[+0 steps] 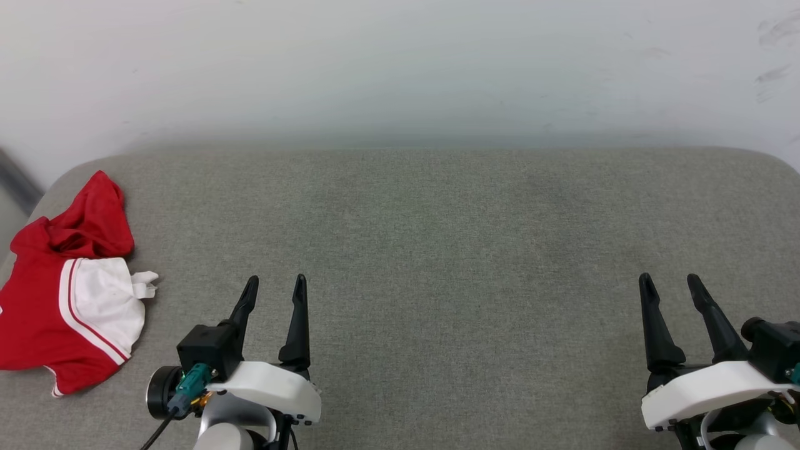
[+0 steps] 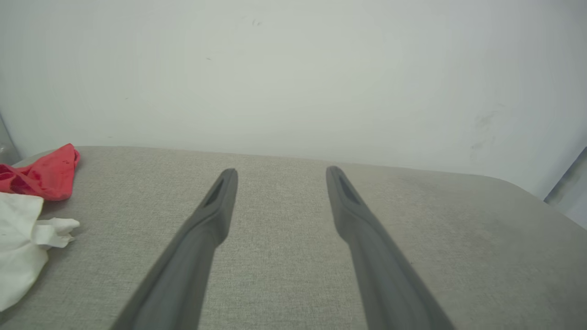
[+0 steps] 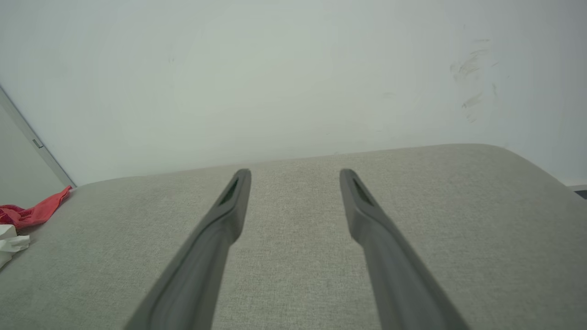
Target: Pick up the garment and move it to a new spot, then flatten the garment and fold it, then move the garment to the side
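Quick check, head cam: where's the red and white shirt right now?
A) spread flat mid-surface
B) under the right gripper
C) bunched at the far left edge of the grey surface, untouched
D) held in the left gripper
C: the garment lies crumpled at the left edge of the grey surface, apart from the open, empty left gripper; the right gripper, also open, is far across on the other side.

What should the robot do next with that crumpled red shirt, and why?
Probably reach the left gripper leftward to the garment and grasp it. The garment lies crumpled at the left edge of the grey surface, nearest that gripper. Both the left gripper and the right gripper are open and empty.
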